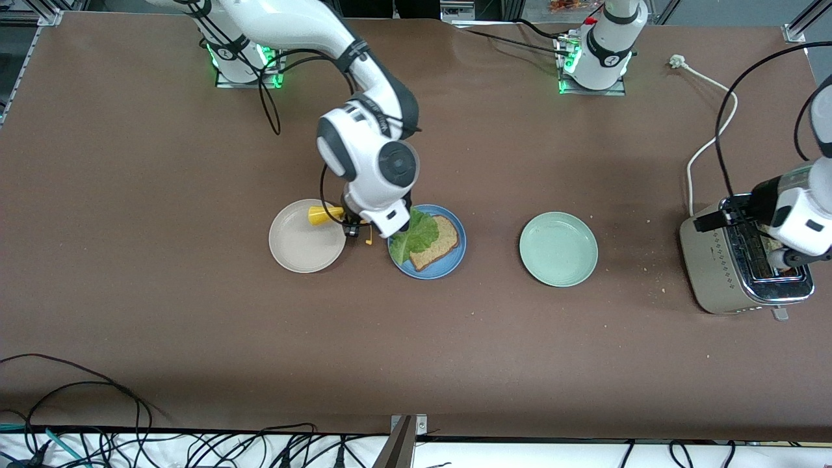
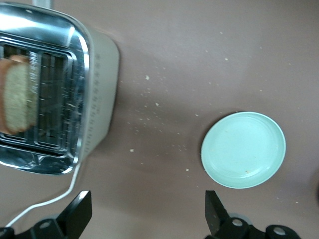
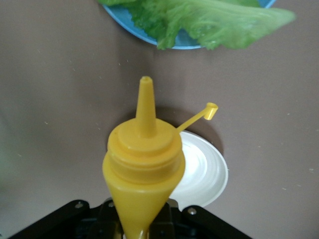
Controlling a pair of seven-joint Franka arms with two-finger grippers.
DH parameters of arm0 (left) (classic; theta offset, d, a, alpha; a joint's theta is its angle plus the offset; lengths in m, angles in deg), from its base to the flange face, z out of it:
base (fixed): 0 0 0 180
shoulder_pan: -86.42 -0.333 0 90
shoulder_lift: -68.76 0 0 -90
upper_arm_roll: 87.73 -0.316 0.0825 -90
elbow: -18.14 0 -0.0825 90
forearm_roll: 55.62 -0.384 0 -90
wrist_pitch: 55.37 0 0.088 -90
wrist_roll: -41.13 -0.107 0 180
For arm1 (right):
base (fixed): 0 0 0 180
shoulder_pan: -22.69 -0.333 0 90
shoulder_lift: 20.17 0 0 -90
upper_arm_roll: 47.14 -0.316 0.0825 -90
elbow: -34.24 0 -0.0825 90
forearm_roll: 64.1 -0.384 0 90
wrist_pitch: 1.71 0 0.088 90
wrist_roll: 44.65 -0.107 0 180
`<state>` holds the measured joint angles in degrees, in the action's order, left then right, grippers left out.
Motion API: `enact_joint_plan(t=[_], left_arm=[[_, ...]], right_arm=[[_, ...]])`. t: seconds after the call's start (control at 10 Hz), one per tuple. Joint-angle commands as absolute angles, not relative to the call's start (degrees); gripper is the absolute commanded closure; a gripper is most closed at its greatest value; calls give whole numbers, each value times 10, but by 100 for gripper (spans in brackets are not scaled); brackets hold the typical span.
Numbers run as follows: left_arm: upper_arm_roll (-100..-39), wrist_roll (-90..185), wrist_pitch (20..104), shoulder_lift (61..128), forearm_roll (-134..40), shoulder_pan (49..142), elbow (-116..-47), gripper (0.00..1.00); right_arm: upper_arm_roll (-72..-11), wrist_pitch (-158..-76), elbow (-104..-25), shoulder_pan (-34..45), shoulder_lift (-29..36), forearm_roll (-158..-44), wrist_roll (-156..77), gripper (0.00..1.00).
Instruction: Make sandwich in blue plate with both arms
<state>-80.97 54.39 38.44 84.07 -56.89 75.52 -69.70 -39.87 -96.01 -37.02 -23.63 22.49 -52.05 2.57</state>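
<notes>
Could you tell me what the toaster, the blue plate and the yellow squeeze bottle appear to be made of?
The toaster looks metal: a shiny, reflective chrome top over matte pale sides. The blue plate looks like matte plastic or melamine, with even colour and no glare, though glazed ceramic cannot be excluded. The yellow squeeze bottle seems smooth, slightly glossy moulded plastic, with a thin tethered cap.

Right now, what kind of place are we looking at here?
Probably a robotics lab set up as a mock kitchen: two arms bolted to a brown table, a toaster holding bread, and a blue plate with bread and lettuce. Loose cables along the table's edge suggest a test bench.
</notes>
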Motion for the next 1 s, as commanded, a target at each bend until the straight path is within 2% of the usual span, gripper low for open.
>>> enact_joint_plan(t=[0.0,0.3,0.4,0.6,0.9], left_arm=[[-804,461,376,845,-590,687,-669,0],[-804,402,380,863,-665,640,-666,0],[-804,402,388,878,-667,624,-655,0],[-804,401,401,909,-669,600,-654,0],[-804,402,410,952,-670,586,-655,0]], right_arm=[[-391,-923,-364,-275,252,-430,18,100],[-389,-921,-363,-267,243,-446,29,100],[-387,-917,-362,-255,233,-486,45,99],[-387,-889,-363,-187,197,-589,108,100],[-387,-845,-365,-65,180,-743,244,100]])
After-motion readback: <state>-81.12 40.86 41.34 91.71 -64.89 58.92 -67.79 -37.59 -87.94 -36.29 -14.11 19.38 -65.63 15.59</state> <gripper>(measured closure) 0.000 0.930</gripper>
